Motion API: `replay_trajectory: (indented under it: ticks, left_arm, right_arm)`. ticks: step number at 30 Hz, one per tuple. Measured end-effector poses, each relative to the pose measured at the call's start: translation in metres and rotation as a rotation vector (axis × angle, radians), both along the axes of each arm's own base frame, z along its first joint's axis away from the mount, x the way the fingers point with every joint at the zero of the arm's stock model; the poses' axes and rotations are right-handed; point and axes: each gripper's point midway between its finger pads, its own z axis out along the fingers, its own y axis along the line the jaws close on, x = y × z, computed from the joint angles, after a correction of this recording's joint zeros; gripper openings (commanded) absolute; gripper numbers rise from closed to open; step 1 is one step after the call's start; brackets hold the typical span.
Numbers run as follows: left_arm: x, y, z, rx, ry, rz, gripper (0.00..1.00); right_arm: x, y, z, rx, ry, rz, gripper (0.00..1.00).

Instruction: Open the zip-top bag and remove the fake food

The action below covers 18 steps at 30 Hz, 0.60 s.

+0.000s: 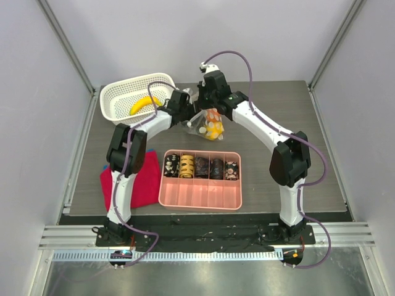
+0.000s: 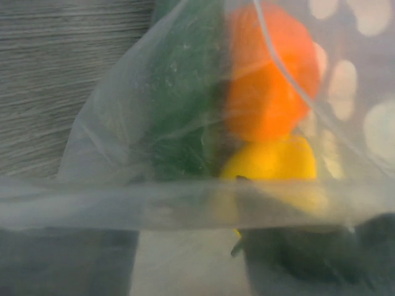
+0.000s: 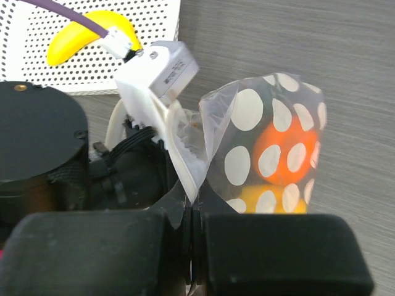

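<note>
The zip-top bag (image 1: pixel 207 123), clear with cream spots, hangs over the table's back middle between both grippers. My right gripper (image 1: pixel 205 102) is shut on the bag's top edge, and the right wrist view shows its jaws (image 3: pixel 192 185) closed on the film. My left gripper (image 1: pixel 188 111) is at the bag's mouth. In the left wrist view its fingers (image 2: pixel 308 253) stand apart, dark behind the film (image 2: pixel 123 203). Inside the bag are a green piece (image 2: pixel 185 92), an orange piece (image 2: pixel 265 80) and a yellow piece (image 2: pixel 271 160). A yellow banana (image 1: pixel 144 103) lies in the white basket (image 1: pixel 117 92).
A pink tray (image 1: pixel 200 194) with dark patterned cylinders in its back row sits in front of the bag. A red cloth (image 1: pixel 145 182) lies at the front left. The left arm's white camera housing (image 3: pixel 154 74) sits close beside the bag.
</note>
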Motion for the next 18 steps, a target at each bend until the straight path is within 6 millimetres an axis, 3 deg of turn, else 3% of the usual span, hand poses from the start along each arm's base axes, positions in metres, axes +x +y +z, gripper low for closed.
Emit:
replay_trajectory:
  ticks: [4, 6, 14, 17, 18]
  left_arm:
    - [0.002, -0.003, -0.011, 0.008, 0.006, -0.010, 0.75]
    - [0.004, -0.004, -0.015, 0.006, 0.002, -0.011, 0.69]
    - [0.020, -0.010, -0.024, 0.008, -0.025, -0.009, 0.61]
    - [0.023, -0.009, -0.027, 0.021, -0.030, -0.004, 0.54]
    - [0.024, -0.008, -0.027, 0.025, -0.031, -0.001, 0.44]
  right_arm:
    - [-0.003, 0.003, -0.006, 0.038, 0.037, 0.015, 0.01]
    - [-0.003, 0.003, -0.006, 0.054, 0.047, 0.019, 0.01]
    - [-0.004, 0.003, -0.010, 0.089, 0.077, 0.033, 0.01]
    - [-0.003, 0.000, -0.014, 0.090, 0.083, 0.029, 0.01]
    - [-0.002, -0.001, -0.014, 0.092, 0.083, 0.029, 0.01]
